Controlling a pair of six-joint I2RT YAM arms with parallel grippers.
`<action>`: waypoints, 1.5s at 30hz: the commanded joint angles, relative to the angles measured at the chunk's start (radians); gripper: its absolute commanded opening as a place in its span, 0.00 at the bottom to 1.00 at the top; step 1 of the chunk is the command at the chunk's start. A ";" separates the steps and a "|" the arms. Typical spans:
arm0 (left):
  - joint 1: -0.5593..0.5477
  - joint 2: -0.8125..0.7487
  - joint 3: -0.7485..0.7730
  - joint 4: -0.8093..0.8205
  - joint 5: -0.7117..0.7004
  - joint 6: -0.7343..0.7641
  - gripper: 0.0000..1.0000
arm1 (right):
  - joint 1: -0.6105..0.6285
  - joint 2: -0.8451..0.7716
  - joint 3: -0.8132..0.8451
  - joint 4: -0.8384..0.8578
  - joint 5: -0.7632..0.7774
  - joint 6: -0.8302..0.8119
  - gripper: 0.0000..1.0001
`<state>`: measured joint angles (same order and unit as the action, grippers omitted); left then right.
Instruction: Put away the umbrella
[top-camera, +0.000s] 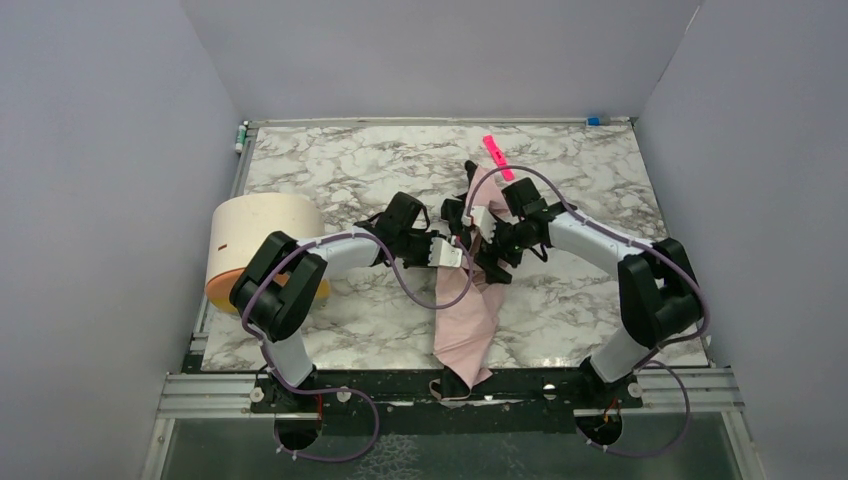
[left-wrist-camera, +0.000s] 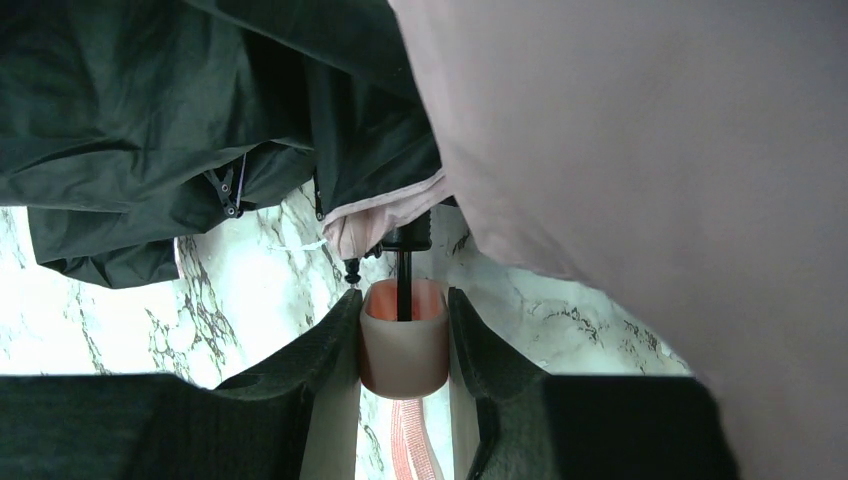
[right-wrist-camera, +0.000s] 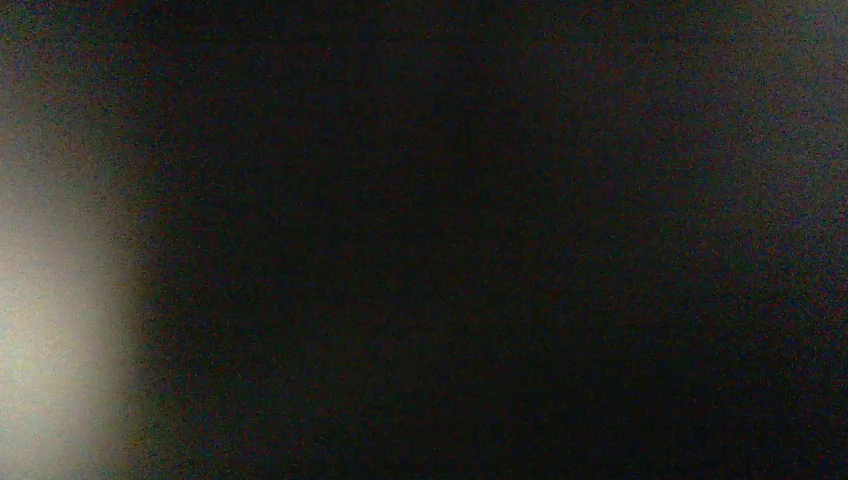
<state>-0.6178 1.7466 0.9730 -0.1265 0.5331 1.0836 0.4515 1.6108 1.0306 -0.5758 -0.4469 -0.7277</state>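
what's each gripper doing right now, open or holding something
left gripper: closed on the umbrella handle
right gripper: down in the umbrella fabric, open or closed cannot be told

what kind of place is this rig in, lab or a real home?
Likely a lab test cell: plain grey walls box in three sides, the marble-print tabletop sits on an aluminium rail frame, and the left arm and right arm are bolted at its near edge.

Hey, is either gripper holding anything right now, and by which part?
The left gripper holds the umbrella by its small pink handle, a finger on each side. Whether the right gripper grips anything cannot be told.
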 joint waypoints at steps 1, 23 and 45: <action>-0.008 -0.019 -0.016 -0.056 0.041 0.019 0.00 | 0.000 0.063 -0.003 0.077 -0.008 -0.022 0.90; -0.008 -0.003 -0.010 0.035 0.019 -0.089 0.10 | 0.000 0.180 -0.010 0.158 -0.163 -0.002 0.34; 0.048 -0.504 -0.091 0.168 -0.486 -0.842 0.85 | -0.080 0.133 -0.090 0.317 -0.039 0.127 0.06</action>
<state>-0.5709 1.3651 0.9211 0.0834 0.1387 0.5301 0.3885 1.7294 0.9878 -0.2874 -0.5694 -0.5911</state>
